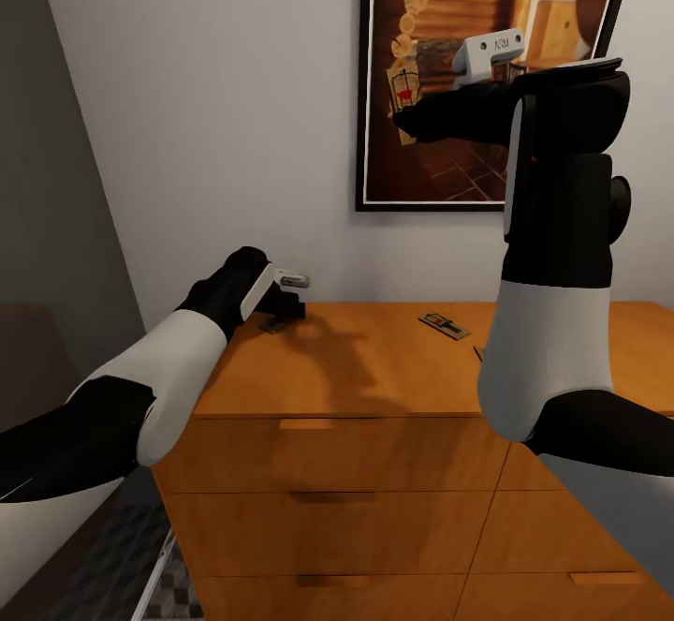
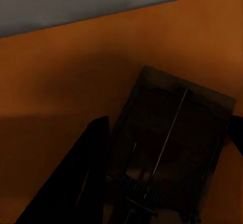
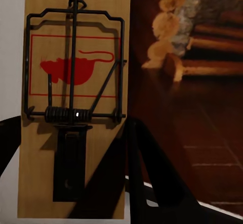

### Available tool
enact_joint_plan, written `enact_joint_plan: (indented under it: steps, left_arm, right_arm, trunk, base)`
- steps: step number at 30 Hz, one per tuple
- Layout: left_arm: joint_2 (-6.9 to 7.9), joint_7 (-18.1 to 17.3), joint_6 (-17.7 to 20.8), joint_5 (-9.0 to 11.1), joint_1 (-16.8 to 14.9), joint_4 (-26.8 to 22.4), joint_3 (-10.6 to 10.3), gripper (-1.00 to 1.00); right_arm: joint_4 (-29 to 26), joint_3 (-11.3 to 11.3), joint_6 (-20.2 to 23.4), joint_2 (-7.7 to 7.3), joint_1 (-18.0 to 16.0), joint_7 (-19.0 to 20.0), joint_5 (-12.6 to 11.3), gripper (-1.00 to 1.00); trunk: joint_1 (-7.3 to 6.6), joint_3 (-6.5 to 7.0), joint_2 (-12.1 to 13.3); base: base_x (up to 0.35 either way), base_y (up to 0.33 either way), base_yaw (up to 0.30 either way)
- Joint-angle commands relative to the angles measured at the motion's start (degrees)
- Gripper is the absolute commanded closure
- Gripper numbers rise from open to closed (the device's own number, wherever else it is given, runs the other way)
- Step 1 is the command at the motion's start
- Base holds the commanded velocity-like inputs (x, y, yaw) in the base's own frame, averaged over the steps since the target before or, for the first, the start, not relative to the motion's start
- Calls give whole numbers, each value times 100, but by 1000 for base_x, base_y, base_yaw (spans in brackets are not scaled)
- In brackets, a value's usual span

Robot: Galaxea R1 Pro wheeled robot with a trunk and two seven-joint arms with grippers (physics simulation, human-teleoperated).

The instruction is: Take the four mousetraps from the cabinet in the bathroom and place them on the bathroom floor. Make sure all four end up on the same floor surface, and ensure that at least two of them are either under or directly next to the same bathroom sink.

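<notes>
The orange-brown cabinet (image 1: 374, 377) stands against the wall in the head view. My left gripper (image 1: 284, 310) hangs low over its top at the back left, open, with a dark mousetrap (image 2: 172, 153) lying flat between its fingers (image 2: 76, 183). A second mousetrap (image 1: 444, 325) lies free on the top further right. My right gripper (image 1: 410, 108) is raised high in front of a picture and shut on a third mousetrap (image 3: 71, 82). This pale board with a red mouse print is held upright.
A framed picture (image 1: 449, 162) of a log cabin hangs on the white wall above the cabinet. A strip of cube-patterned floor (image 1: 173, 593) shows at the cabinet's lower left. My right forearm (image 1: 552, 321) hides part of the cabinet top. A dark wall stands at left.
</notes>
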Motion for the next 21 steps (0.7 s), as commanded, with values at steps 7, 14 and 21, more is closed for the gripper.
enact_joint_plan:
  steps: [7,14,21]
  left_arm:
    - [-1,10,20,80,-1,145,-37,100]
    - [-2,15,20,80,6,144,-37,100]
    - [-3,11,20,80,7,144,-37,100]
  right_arm:
    - [-3,-8,21,6,-6,47,42,100]
    - [-3,-10,21,6,-6,47,42,100]
    - [21,-6,21,6,-6,47,42,100]
  trunk:
    - [0,-8,-2]
    - [0,-8,-2]
    - [0,-8,-2]
  base:
    - [0,0,0]
    - [0,0,0]
    - [0,0,0]
